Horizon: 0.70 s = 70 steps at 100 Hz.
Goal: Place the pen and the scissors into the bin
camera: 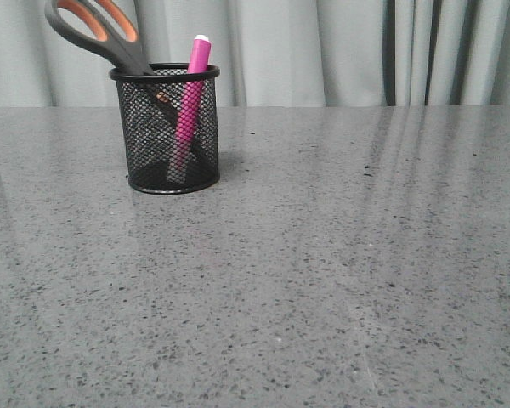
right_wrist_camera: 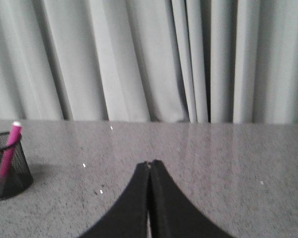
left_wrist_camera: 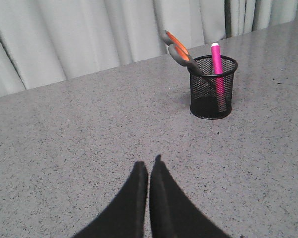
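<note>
The black mesh bin (camera: pixel 166 127) stands on the grey table at the far left. The pink pen (camera: pixel 189 102) stands in it, white tip up. The scissors (camera: pixel 93 30) stand in it blades down, the orange-lined handles leaning out to the left. The bin (left_wrist_camera: pixel 212 87), the pen (left_wrist_camera: pixel 217 69) and the scissors (left_wrist_camera: pixel 178 48) also show in the left wrist view; the bin (right_wrist_camera: pixel 7 171) and the pen (right_wrist_camera: pixel 9 148) show in the right wrist view. My left gripper (left_wrist_camera: pixel 149 163) is shut and empty, well short of the bin. My right gripper (right_wrist_camera: pixel 150 162) is shut and empty, far right of it.
The speckled grey table (camera: pixel 323 255) runs to a grey pleated curtain (camera: pixel 340 51) at the back. Neither arm shows in the front view.
</note>
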Each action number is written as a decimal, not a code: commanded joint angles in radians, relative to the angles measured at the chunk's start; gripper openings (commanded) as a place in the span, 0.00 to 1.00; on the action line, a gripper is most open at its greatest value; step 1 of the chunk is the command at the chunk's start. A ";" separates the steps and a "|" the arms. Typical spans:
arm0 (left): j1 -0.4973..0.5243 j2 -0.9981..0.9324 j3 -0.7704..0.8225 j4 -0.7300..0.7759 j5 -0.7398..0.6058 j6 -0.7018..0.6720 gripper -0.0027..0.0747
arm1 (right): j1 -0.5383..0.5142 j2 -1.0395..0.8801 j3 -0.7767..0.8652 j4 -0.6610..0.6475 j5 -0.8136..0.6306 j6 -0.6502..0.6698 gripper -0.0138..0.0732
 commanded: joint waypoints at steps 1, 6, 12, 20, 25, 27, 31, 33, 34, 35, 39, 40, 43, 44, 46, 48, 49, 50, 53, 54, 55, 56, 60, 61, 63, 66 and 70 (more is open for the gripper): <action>0.003 0.000 -0.014 0.004 -0.084 -0.014 0.01 | 0.004 0.013 -0.020 -0.013 -0.026 -0.019 0.07; 0.003 0.000 -0.014 0.004 -0.084 -0.014 0.01 | 0.004 0.013 -0.020 -0.013 -0.026 -0.019 0.07; 0.003 0.000 -0.014 0.004 -0.084 -0.014 0.01 | 0.004 0.013 -0.020 -0.013 -0.026 -0.019 0.07; 0.003 0.000 -0.014 0.004 -0.085 -0.014 0.01 | 0.004 0.013 -0.020 -0.013 -0.026 -0.019 0.07; 0.003 0.000 -0.014 0.004 -0.085 -0.014 0.01 | 0.004 0.013 -0.020 -0.013 -0.026 -0.019 0.07; 0.003 0.000 -0.014 0.004 -0.085 -0.014 0.01 | 0.004 0.013 -0.020 -0.013 -0.026 -0.019 0.07; 0.003 0.000 -0.014 0.004 -0.085 -0.014 0.01 | 0.004 0.013 -0.020 -0.013 -0.026 -0.019 0.07; 0.003 0.000 -0.014 0.004 -0.085 -0.014 0.01 | 0.004 0.013 -0.020 -0.013 -0.026 -0.019 0.07; 0.003 0.000 -0.014 0.004 -0.085 -0.014 0.01 | 0.004 0.013 -0.020 -0.013 -0.026 -0.019 0.07; 0.003 0.000 -0.014 0.004 -0.085 -0.014 0.01 | 0.004 0.013 -0.020 -0.013 -0.026 -0.019 0.07; 0.003 0.000 -0.014 0.004 -0.085 -0.014 0.01 | 0.004 0.013 -0.020 -0.013 -0.026 -0.019 0.07; 0.003 0.000 -0.014 0.004 -0.085 -0.014 0.01 | 0.004 0.013 -0.020 -0.013 -0.026 -0.019 0.07; 0.003 0.000 -0.014 0.004 -0.085 -0.014 0.01 | 0.004 0.013 -0.020 -0.013 -0.026 -0.019 0.07; 0.003 0.000 -0.014 0.004 -0.085 -0.014 0.01 | 0.004 0.013 -0.020 -0.013 -0.026 -0.019 0.07; 0.003 0.000 -0.014 0.004 -0.085 -0.014 0.01 | 0.004 0.013 -0.020 -0.013 -0.026 -0.019 0.07; 0.003 0.000 -0.014 0.004 -0.085 -0.014 0.01 | 0.004 0.013 -0.020 -0.013 -0.026 -0.019 0.07; 0.003 0.000 -0.014 0.004 -0.085 -0.014 0.01 | 0.004 0.013 -0.020 -0.013 -0.026 -0.019 0.07; 0.003 0.000 -0.014 0.004 -0.085 -0.014 0.01 | 0.004 0.013 -0.020 -0.013 -0.026 -0.019 0.07; 0.003 0.000 -0.014 0.004 -0.085 -0.014 0.01 | 0.004 0.013 -0.020 -0.013 -0.026 -0.019 0.07; 0.003 0.000 -0.014 0.004 -0.085 -0.014 0.01 | 0.004 0.013 -0.020 -0.013 -0.026 -0.019 0.07; 0.003 0.000 -0.014 0.004 -0.085 -0.014 0.01 | 0.004 0.013 -0.020 -0.013 -0.026 -0.019 0.07; 0.003 0.000 -0.014 0.004 -0.085 -0.014 0.01 | 0.004 0.013 -0.020 -0.013 -0.026 -0.019 0.07; 0.003 0.000 -0.007 0.004 -0.088 -0.014 0.01 | 0.004 0.013 -0.020 -0.013 -0.026 -0.019 0.07; 0.003 0.002 -0.004 0.006 -0.090 -0.014 0.01 | 0.004 0.013 -0.020 -0.013 -0.026 -0.019 0.07; 0.003 0.002 0.003 0.014 -0.104 -0.011 0.01 | 0.004 0.013 -0.020 -0.013 -0.026 -0.019 0.07; 0.003 0.002 0.014 0.032 -0.119 -0.011 0.01 | 0.004 0.013 -0.020 -0.013 -0.026 -0.019 0.07; 0.003 0.002 0.027 0.035 -0.123 -0.011 0.01 | 0.004 0.013 -0.020 -0.013 -0.026 -0.019 0.07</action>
